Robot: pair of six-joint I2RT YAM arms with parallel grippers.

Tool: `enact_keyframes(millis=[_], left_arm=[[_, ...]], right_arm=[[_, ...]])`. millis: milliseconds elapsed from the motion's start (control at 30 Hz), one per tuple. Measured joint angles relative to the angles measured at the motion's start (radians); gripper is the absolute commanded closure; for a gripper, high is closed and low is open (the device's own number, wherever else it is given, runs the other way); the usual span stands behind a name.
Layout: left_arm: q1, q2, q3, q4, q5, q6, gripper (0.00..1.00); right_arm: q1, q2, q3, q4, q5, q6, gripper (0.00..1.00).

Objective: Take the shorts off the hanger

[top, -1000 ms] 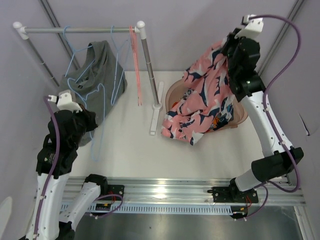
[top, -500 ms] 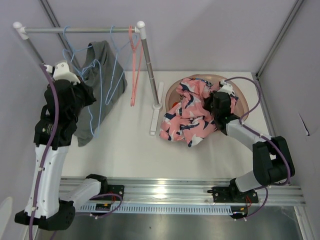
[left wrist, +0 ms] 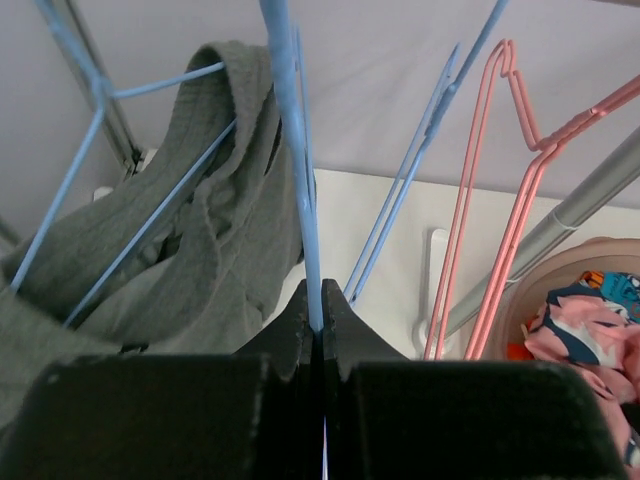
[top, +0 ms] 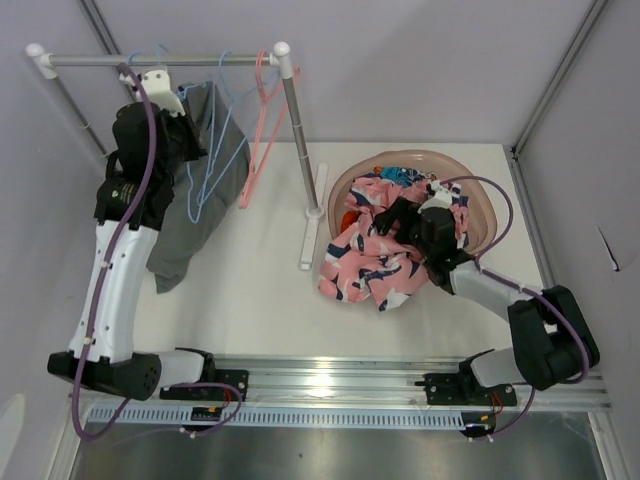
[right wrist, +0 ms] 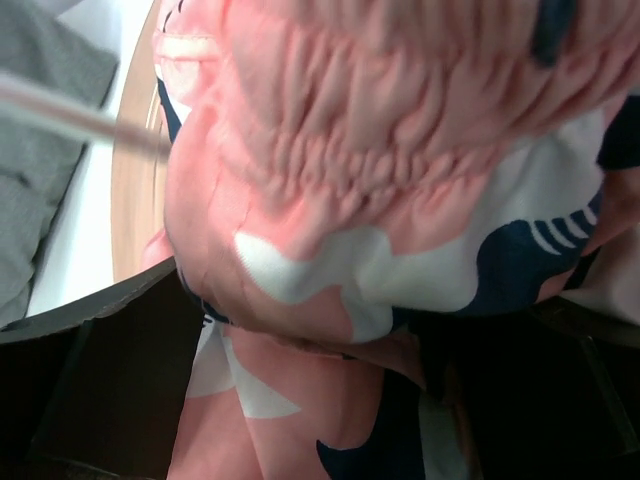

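The pink shorts with a navy and white print lie crumpled, half in the tan basin and half over its near rim, off any hanger. My right gripper rests on them, open, with the gathered waistband bulging between its spread fingers. My left gripper is up at the rail, shut on a blue wire hanger. A grey garment hangs just beside it among the blue wires.
An empty pink hanger hangs at the rail's right end next to the upright post, whose foot stands between the rack and the basin. Other coloured cloth lies in the basin. Purple walls close in behind and on both sides.
My right arm came down from high up and set the shorts on the basin, then opened. My left arm lifted the blue hanger up to the rail.
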Motion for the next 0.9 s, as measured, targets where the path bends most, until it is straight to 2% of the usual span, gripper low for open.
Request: enact_keyframes(millis=[200, 467, 667, 767, 900], left_arm=[[0.011, 0.108, 0.0, 0.122, 0.089, 0.076, 1.0], [0.018, 0.229, 0.064, 0.158, 0.156, 0.128, 1.0], [0.018, 0.241, 0.077, 0.158, 0.158, 0.128, 1.0], [0.018, 0.222, 0.032, 0.168, 0.156, 0.125, 1.0], [0.018, 0.192, -0.044, 0.164, 0.155, 0.121, 0.93]], right_arm=[[0.092, -0.104, -0.064, -0.04, 0.01, 0.012, 0.01], [0.151, -0.132, -0.065, -0.085, 0.013, 0.009, 0.01], [0.15, -0.143, -0.065, -0.101, 0.013, 0.002, 0.01], [0.149, -0.156, -0.065, -0.115, 0.013, -0.002, 0.01], [0.149, -0.177, -0.069, -0.138, 0.008, -0.008, 0.01]])
